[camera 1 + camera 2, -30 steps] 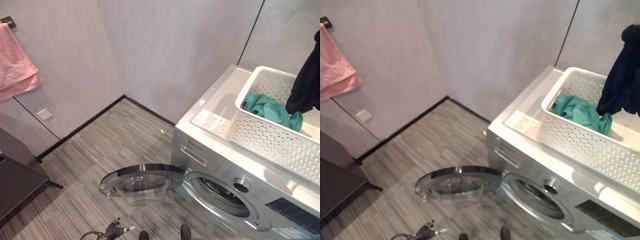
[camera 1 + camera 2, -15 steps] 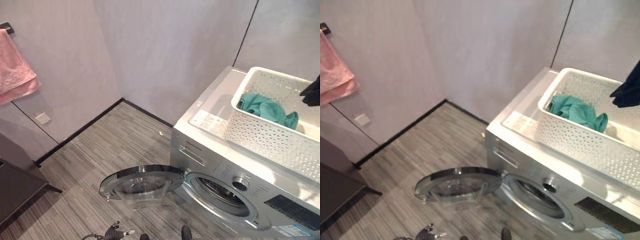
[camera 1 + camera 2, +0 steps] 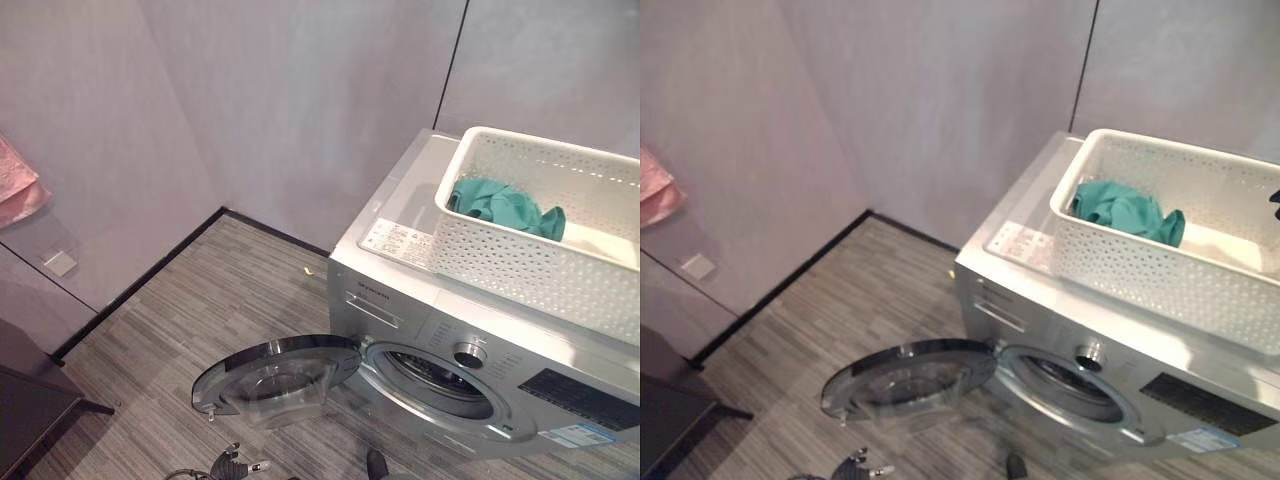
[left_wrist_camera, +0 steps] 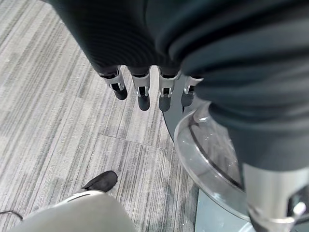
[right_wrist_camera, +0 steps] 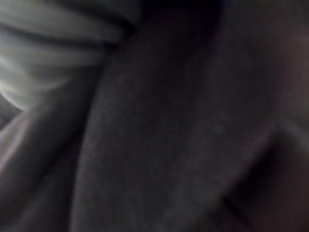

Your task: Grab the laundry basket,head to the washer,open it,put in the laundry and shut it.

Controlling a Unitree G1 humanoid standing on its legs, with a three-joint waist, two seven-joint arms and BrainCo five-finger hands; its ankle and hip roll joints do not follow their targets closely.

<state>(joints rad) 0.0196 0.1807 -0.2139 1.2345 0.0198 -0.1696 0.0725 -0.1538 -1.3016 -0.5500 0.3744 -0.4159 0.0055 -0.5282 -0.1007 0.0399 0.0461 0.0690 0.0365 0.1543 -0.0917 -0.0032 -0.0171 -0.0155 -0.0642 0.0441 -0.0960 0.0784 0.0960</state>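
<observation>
- left eye view: a silver washer [image 3: 470, 370] stands against the grey wall, and its round glass door [image 3: 275, 375] is swung wide open, lying low over the striped grey floor [image 3: 180, 340]. the drum opening [image 3: 440, 372] is dark and uncovered. a white perforated laundry basket [image 3: 530, 245] sits on top of the washer, toward its right side. a teal garment [image 3: 505, 205] lies crumpled inside the basket, against its near wall. a bit of pink towel [image 3: 15, 190] hangs at the far left edge on the wall.
- right eye view: the same scene, with the basket on the washer top and the teal garment inside it. a small scrap of dark cloth [image 3: 1275, 203] shows at the right edge, above the basket's far end.
- left wrist view: the left hand [image 4: 145, 92] hangs over the floor just beside the rim of the open glass door. its fingers [image 4: 143, 100] point down, straight and slightly apart, and they hold nothing.
- right wrist view: dark cloth [image 5: 183, 125] lies folded right against the camera, with the hand's own ribbed thumb base beside it. i cannot tell how the right hand's fingers stand.
</observation>
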